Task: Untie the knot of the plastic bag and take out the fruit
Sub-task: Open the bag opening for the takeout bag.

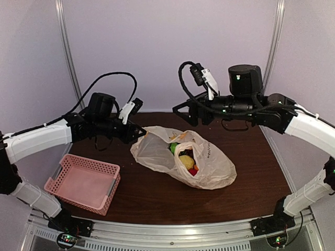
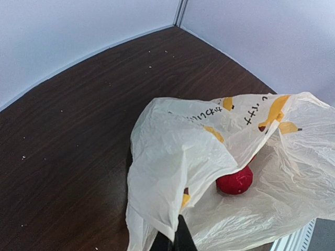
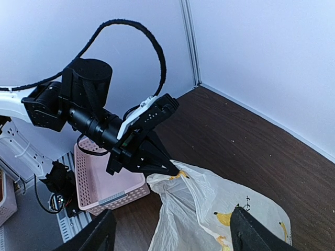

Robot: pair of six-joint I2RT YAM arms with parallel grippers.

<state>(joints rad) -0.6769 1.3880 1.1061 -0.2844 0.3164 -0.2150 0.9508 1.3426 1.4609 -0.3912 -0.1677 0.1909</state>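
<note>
The left gripper (image 2: 175,241), clamped shut, pinches the plastic bag's (image 1: 212,166) rim mid-counter (image 1: 157,196). The mouth gapes untied, fruit (image 1: 186,160) inside. The right gripper (image 1: 181,111) hovers behind, spread wide. It should dip in while the rim is held taut.

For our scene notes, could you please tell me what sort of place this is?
Likely a robot lab test cell: a left arm and right arm bolted to a rail, a table boxed in by plain panels, props like the plastic bag.

The left gripper (image 1: 140,132) seemingly pinches the open plastic bag (image 1: 215,170), fruit (image 1: 186,161) visible inside.
</note>
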